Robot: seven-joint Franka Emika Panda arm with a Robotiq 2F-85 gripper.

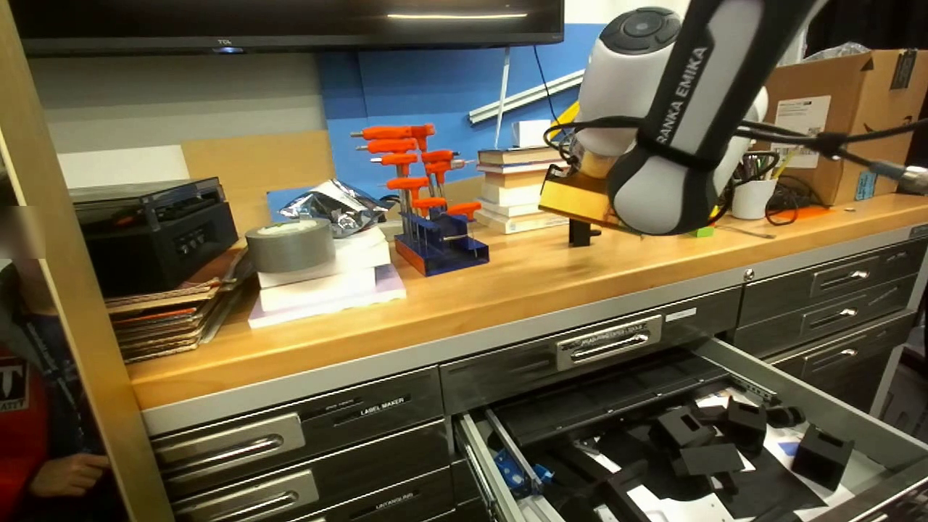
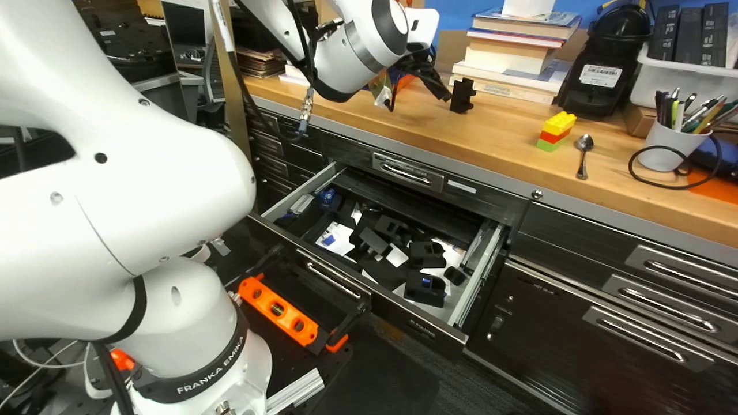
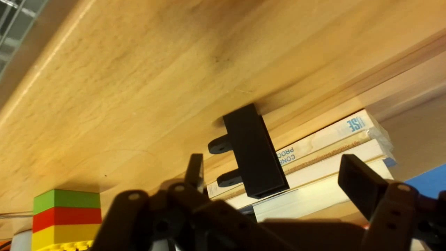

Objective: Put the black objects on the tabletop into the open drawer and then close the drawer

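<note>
Blk block (image 3: 256, 153) stands upright on counter (image 2: 496, 127), well back from front edge, nr books (image 2: 501, 57). Fingers (image 3: 359, 181) spread wide, holding nothing, prob. to straddle it. Drawer (image 2: 398, 314) open below that edge, prob. so block can drop in w/ other pieces (image 2: 425, 253).

One matte-black blocky piece (image 3: 256, 153) stands upright on the wooden counter (image 2: 501, 128), two rounded tabs projecting from one side. Grey-walled metal drawer (image 2: 398, 313) below stands open; several black blocky pieces (image 2: 426, 255) lie jumbled inside.
</note>
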